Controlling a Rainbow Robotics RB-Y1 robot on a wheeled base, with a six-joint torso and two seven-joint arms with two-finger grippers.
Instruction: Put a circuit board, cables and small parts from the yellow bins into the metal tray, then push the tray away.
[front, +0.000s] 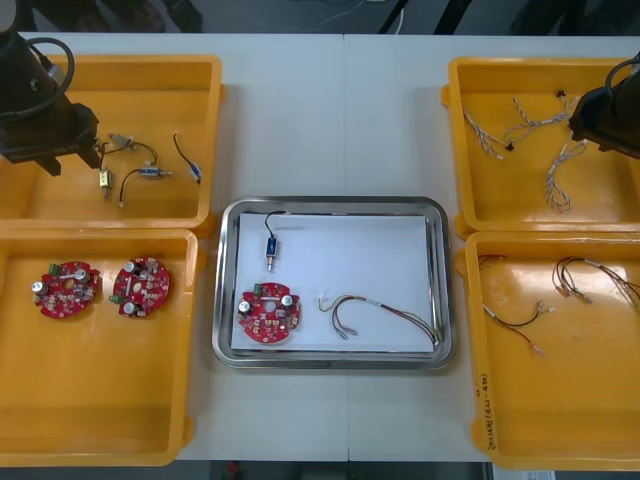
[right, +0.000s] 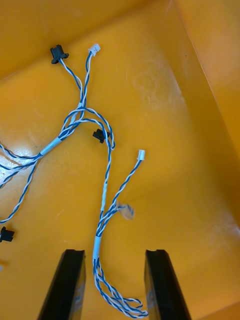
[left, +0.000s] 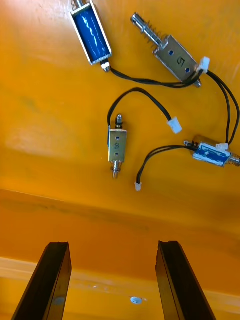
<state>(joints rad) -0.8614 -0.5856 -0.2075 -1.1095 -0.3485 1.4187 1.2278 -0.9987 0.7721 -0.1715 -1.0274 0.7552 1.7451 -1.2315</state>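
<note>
The metal tray (front: 441, 285), white inside, holds a round red circuit board (front: 268, 314), a small metal part (front: 271, 246) with a black lead, and a red and yellow cable (front: 380, 316). My right gripper (right: 114, 255) hangs open over the far right yellow bin (front: 470, 150). A twisted blue and white cable (right: 106, 190) runs between its fingers (right: 67, 285), untouched. My left gripper (left: 112, 247) is open above the far left yellow bin (front: 205, 120), just short of several small metal parts (left: 117, 145). From above, the left gripper (front: 70, 158) sits at that bin's left side and the right gripper (front: 603, 132) at the far right bin's right side.
The near left yellow bin (front: 100, 420) holds two more red circuit boards (front: 68, 290). Black and red cables (front: 520, 318) lie in the near right yellow bin (front: 560, 430). More blue and white cables (front: 520, 120) are spread across the far right bin.
</note>
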